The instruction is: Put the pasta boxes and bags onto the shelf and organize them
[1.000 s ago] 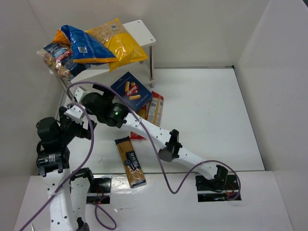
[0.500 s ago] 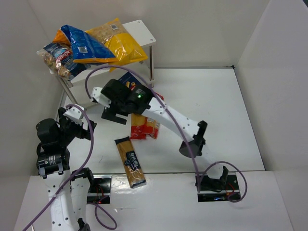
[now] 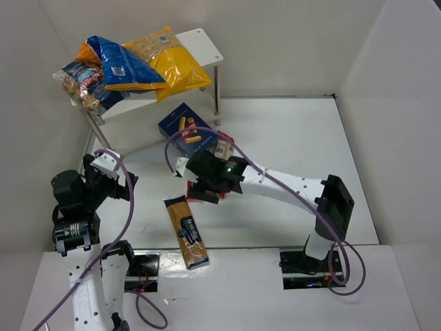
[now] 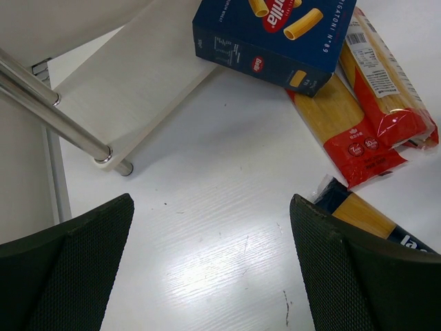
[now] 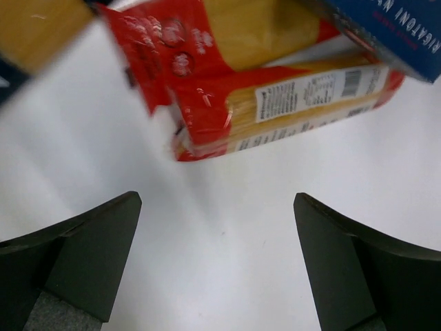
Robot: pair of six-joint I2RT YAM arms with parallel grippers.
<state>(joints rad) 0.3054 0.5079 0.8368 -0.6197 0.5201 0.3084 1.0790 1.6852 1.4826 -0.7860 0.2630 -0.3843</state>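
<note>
Pasta packets (image 5: 275, 103) — 2 slim ones — lie near right gripper (image 5: 215, 210), jaws spread.

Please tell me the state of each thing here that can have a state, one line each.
Shelf: upright, bags on top.
Bags: piled on the top board.
Blue box: on the table, overlapping the slim packets.
Slim packets: lying on the table.
Spaghetti packet: lying flat on the table.
Left gripper: jaws open, empty.
Right gripper: jaws open, empty.
</note>
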